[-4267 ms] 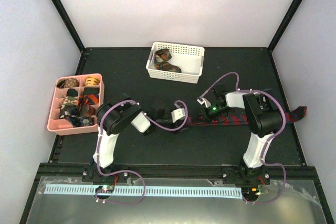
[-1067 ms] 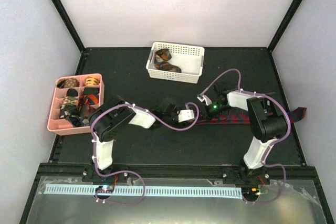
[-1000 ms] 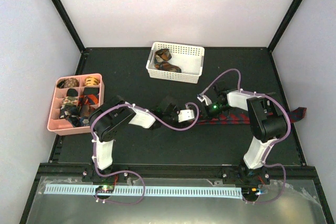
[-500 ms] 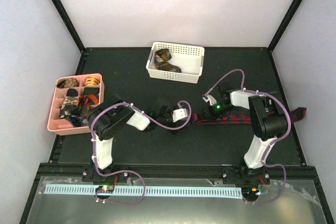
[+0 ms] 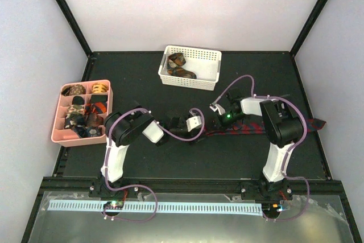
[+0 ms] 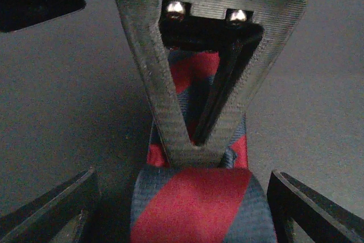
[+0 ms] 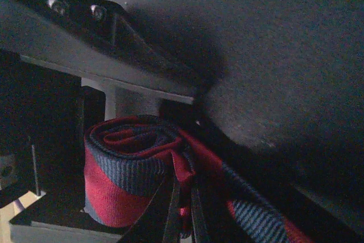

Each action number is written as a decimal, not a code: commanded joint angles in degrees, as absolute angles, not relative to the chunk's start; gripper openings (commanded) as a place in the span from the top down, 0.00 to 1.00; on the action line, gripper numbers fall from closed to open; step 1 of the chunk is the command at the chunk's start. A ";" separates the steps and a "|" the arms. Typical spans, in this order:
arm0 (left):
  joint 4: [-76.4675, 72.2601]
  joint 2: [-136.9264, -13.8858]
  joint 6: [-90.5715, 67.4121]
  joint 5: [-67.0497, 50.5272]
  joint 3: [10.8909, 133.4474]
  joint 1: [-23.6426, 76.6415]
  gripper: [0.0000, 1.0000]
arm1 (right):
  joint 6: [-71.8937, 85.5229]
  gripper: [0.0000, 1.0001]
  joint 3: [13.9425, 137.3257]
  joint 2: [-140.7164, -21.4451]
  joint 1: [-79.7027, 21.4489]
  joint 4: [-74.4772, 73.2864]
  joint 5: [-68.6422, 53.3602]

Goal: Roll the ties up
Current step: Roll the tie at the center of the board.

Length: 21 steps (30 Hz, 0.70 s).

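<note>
Where the black worktop (image 5: 142, 92) reaches its left edge, a pink compartment tray (image 5: 74, 140) sits with small rolled ties (image 5: 85, 109) in its cells, well apart from the right arm. Just to its right, the left arm stretches low across the worktop, a purple cable (image 5: 179, 135) looping beside its wrist. Behind it, toward the back wall, a white slatted basket (image 5: 196, 82) holds a few patterned ties (image 5: 181, 66), bunched in its left half.

The left pincer (image 6: 182, 177) is spread wide, one finger at each lower corner of its wrist view. The rolled end (image 6: 193, 206) of a red-and-navy striped necktie (image 5: 244, 131) lies between those fingers.

Directly ahead, the right pincer (image 7: 181, 203) comes in from the opposite side. Its fingers are pressed together into a narrow V, pinching the tie fabric just beside the roll. That black V hides much of the strip beyond it in the left wrist view. In the right wrist view the roll shows as a loose coil of a few turns.

From there the unrolled strip runs flat toward the right edge of the worktop. The right arm crosses above its middle, and the narrow tail shows again past the arm.
</note>
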<state>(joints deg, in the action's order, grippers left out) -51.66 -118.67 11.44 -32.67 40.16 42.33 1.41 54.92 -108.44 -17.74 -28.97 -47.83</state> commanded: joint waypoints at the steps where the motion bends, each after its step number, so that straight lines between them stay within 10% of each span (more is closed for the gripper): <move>1: -48.15 -119.86 14.49 -30.97 41.69 43.33 0.18 | 0.18 0.98 55.43 -111.52 -18.98 -29.18 -42.49; 12: -21.21 -120.02 26.31 -21.40 49.89 46.02 0.28 | 1.19 0.98 52.23 -107.83 -18.99 -27.97 -44.73; 21: -18.80 -118.12 28.74 -19.99 48.34 46.60 0.61 | 3.30 0.98 50.72 -103.48 -18.90 -27.09 -48.73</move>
<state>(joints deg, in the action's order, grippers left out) -30.35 -116.57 24.97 -25.39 50.61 46.96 2.11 52.53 -106.00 -18.37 -26.92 -48.51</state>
